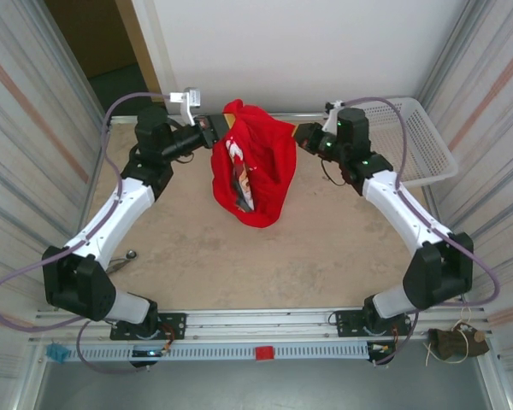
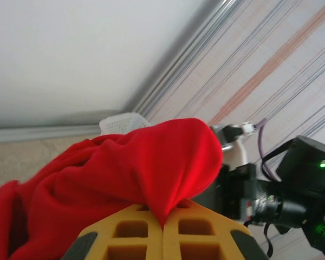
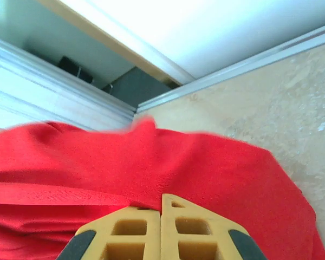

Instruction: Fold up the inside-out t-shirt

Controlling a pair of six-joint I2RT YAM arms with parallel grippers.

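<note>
You are holding the bright red soft cloth t-shirt [image 1: 255, 166] up between both arms, at the far side of the tan table [image 1: 239, 256].

Your left gripper [image 2: 162, 225] has its yellow fingers pressed together, with a fold of red cloth pinched at the tips. Your right gripper [image 3: 161, 201] is also closed tight on the shirt's upper edge. From above, the shirt hangs bunched from these two grips and its lower end appears to rest on the table. Its white, dark and yellow print shows on one fold. The white plastic mesh basket [image 1: 423, 141] sits beside the right arm, apart from the shirt.
</note>
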